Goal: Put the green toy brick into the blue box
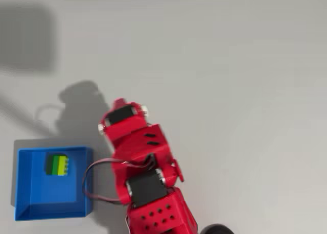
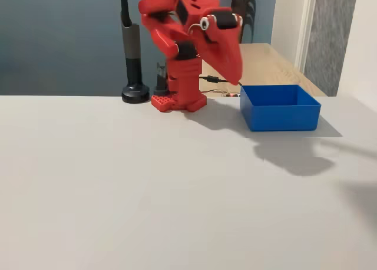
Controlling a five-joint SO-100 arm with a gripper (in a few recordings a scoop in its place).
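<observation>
The small lime-green studded plastic toy brick (image 1: 57,165), with a darker green strip along its left side in the overhead view, lies inside the square, shallow, bright blue plastic box (image 1: 30,193). It rests on the box floor in the upper half of the tray, close to the upper wall and clear of the left and right walls. In the fixed view the blue box (image 2: 280,114) stands on the pale grey worktop (image 2: 147,187) to the right of the arm's base, and its near wall hides the brick.

The red plastic arm (image 1: 140,157) is folded back over its own base, standing to the right of the box in the overhead view and not over it. In the fixed view its red gripper (image 2: 232,75) points downward with its tip hanging above the worktop, just left of the box's far left corner and touching nothing. The fingers look pressed together into a single narrow point with nothing between them, though the angle does not show the gap clearly, so I cannot tell for certain how the jaws stand.

A thin dark cable (image 1: 87,185) loops from the arm toward the box's right wall. A black post on a round foot (image 2: 134,63) stands behind the arm on the left in the fixed view.
</observation>
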